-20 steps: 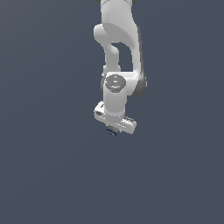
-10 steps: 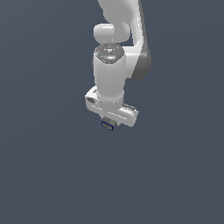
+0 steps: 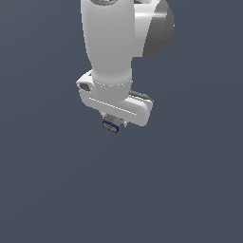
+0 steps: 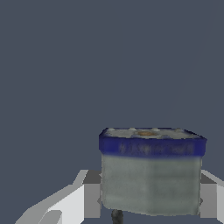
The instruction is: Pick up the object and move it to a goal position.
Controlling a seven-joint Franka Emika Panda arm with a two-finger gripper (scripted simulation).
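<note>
Arm pointing straight down, block carried in the gripper.

I had the gripper (image 3: pixel 114 121) clamped on the object (image 3: pixel 112 125), its fingers (image 4: pixel 89 199) pressing both sides, nothing beneath it. Against half a second before, the arm loomed much larger and nearer the exterior camera, the block riding along.

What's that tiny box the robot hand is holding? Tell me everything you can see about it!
The object is a small boxy block with dull grey-green sides and a dark blue band around one end. That end is pale with a little orange mark in its middle. It looks like a blurry printed tub. It sits between the white gripper's fingers, which press on two opposite sides. In the exterior view it pokes out just below the gripper, and nothing else touches it.
</note>
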